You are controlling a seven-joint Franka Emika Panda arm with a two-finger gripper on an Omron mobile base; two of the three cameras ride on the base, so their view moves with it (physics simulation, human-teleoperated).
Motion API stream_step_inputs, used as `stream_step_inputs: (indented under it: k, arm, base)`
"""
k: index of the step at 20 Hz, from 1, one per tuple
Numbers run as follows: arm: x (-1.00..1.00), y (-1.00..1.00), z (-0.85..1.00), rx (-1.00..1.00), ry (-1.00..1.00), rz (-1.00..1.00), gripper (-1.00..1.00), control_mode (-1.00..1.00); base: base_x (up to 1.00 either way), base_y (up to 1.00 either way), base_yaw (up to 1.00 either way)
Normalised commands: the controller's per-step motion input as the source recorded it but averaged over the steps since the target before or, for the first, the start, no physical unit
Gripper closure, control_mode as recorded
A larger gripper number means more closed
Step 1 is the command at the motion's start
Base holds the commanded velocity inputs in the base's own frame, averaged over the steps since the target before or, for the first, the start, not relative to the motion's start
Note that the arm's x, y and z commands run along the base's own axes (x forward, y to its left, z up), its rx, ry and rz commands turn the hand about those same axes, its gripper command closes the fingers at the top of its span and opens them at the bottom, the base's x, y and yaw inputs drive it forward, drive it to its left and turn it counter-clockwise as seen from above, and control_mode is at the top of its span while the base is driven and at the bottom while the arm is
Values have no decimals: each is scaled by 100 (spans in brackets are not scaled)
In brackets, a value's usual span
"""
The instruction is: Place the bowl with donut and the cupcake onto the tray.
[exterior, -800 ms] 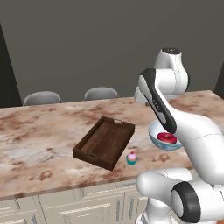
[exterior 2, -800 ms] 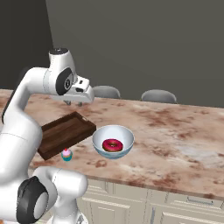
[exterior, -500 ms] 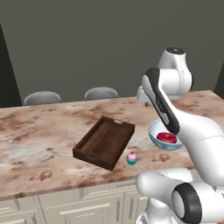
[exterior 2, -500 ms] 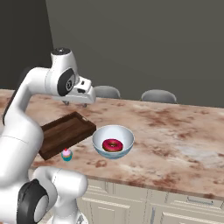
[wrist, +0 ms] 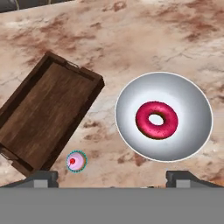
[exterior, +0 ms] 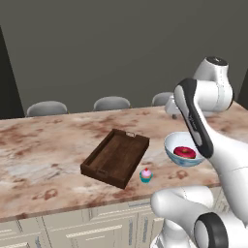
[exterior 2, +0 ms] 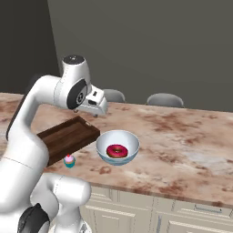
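We see the two-finger gripper [wrist: 111,177] spread wide above a glossy red-pink ring donut [wrist: 156,120] in a smooth round white bowl [wrist: 183,144] — beside it a grainy dark wooden tray [wrist: 48,109] and what looks like a tiny teal-wrapped cupcake [wrist: 76,161].

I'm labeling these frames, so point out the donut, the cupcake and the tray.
donut [wrist: 157,120], hand view, on its iced ring.
cupcake [wrist: 76,161], hand view, on its pink frosting.
tray [exterior: 116,156], left base view, on its floor.
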Motion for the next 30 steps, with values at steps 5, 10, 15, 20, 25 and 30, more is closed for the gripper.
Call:
stream_step_inputs:
  k: [5,10,15,20,25,30]
  arm:
    - [-19,-38,-20,10,-3,-16,-100,-100]
    - [-15,-41,-36,13,-2,-17,-100,-100]
    - [-9,-43,-44,13,0,-16,-100,-100]
    - [-5,-44,-45,10,2,-17,-100,-100]
    - [-7,-49,-38,5,10,-19,-100,-100]
    - [-5,-39,-44,3,18,-17,-100,-100]
  base:
    - [0,0,0]
    - [0,0,0]
    - [0,0,0]
    - [0,0,0]
    - [0,0,0]
    - [0,0,0]
